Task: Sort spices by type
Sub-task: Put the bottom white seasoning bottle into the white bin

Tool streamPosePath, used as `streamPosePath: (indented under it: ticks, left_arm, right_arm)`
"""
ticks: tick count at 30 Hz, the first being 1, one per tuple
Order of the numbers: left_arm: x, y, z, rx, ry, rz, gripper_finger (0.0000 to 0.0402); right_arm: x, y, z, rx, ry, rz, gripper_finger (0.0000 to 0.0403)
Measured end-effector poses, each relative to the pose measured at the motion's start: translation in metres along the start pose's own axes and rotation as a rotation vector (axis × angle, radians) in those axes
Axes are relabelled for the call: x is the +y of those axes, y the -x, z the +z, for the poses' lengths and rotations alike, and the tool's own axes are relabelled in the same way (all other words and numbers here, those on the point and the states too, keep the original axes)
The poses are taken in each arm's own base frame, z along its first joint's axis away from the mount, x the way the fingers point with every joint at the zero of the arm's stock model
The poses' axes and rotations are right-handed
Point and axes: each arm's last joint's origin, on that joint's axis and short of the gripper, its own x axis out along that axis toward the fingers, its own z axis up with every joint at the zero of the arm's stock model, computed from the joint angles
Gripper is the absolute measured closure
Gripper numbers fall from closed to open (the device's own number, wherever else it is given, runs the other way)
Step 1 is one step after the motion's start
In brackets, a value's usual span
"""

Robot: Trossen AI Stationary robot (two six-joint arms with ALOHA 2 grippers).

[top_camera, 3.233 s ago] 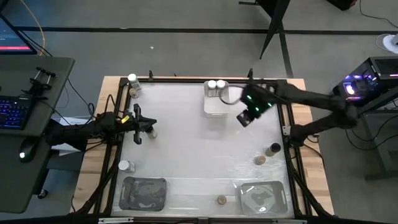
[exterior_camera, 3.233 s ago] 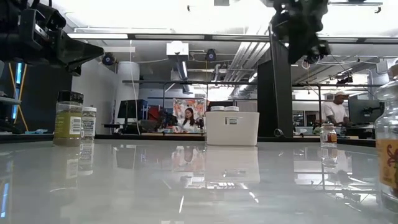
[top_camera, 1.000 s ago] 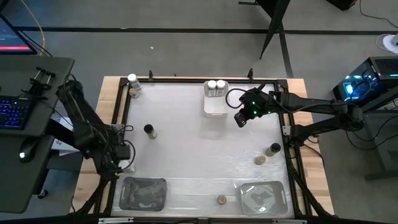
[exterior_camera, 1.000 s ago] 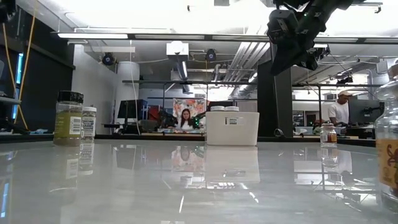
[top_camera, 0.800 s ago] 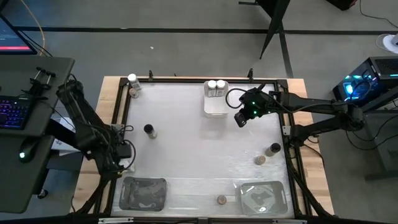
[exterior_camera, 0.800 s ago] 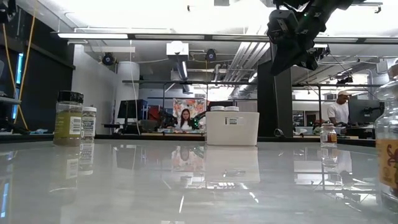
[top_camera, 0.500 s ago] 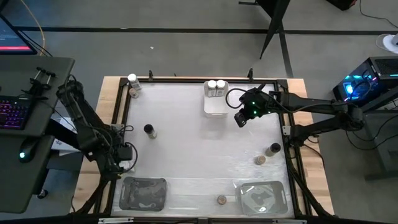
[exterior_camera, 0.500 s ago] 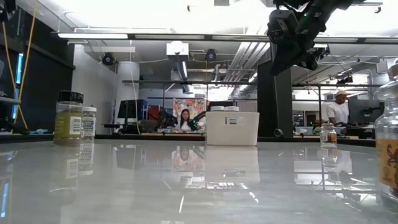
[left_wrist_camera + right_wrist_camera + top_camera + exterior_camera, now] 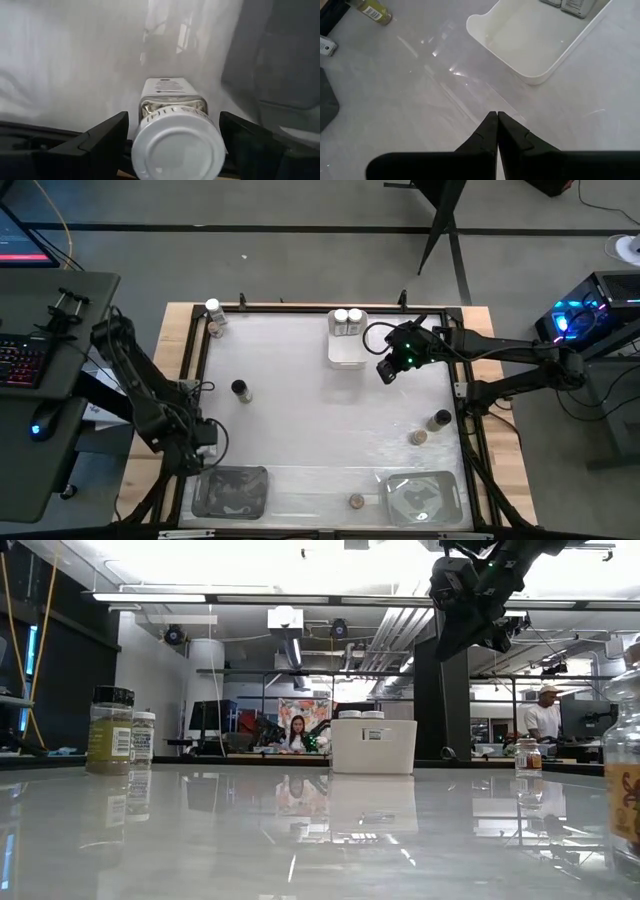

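Note:
A white-topped spice jar (image 9: 175, 145) stands upright on the table near its left edge. My left gripper (image 9: 174, 117) (image 9: 203, 445) points down over it, open, with one finger on each side of the cap and no touch that I can see. My right gripper (image 9: 388, 372) (image 9: 497, 116) hangs shut and empty above the table, just right of the white tray (image 9: 343, 352). That tray holds two white-topped jars (image 9: 347, 318) at its far end. A black-topped jar (image 9: 239, 388) stands alone left of the middle.
A dark grey tray and a clear tray (image 9: 230, 488) (image 9: 422, 495) lie along the near edge with a brown-topped jar (image 9: 356, 501) between them. A brown-topped (image 9: 417, 437) and a black-topped jar (image 9: 440, 420) stand at the right. Two more jars (image 9: 213, 315) sit at the far left corner.
My left gripper has come down and a little toward the table's near edge, over the white-topped jar, and opened.

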Motion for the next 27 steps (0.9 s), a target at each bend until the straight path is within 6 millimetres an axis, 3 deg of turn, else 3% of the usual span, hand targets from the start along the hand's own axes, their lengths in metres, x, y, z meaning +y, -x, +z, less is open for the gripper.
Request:
streamPosePath:
  ticks: [10, 14, 18, 21, 24, 27]
  left_arm:
    - [-0.003, -0.004, 0.001, -0.001, 0.031, 0.017, 0.0115]
    - [-0.003, -0.004, 0.001, -0.001, 0.01, 0.018, 0.0158]
    - [-0.002, -0.003, 0.001, 0.002, -0.008, 0.017, 0.0229]
    - [-0.002, -0.001, 0.001, 0.005, -0.007, 0.003, 0.0232]
    - [0.001, 0.011, 0.001, 0.0, -0.008, -0.041, 0.0232]
    - [0.004, 0.037, 0.005, -0.045, -0.003, -0.146, 0.0232]
  right_arm:
    - [0.0, 0.0, 0.0, 0.0, 0.018, 0.0, 0.0403]
    - [0.0, 0.0, 0.0, 0.0, 0.018, 0.0, 0.0403]
    - [0.0, 0.0, 0.0, 0.0, 0.022, 0.0, 0.0403]
    - [0.0, 0.0, 0.0, 0.0, 0.026, 0.0, 0.0403]
    - [0.0, 0.0, 0.0, 0.0, 0.026, 0.0, 0.0403]
    - [0.0, 0.0, 0.0, 0.001, 0.026, 0.0, 0.0403]
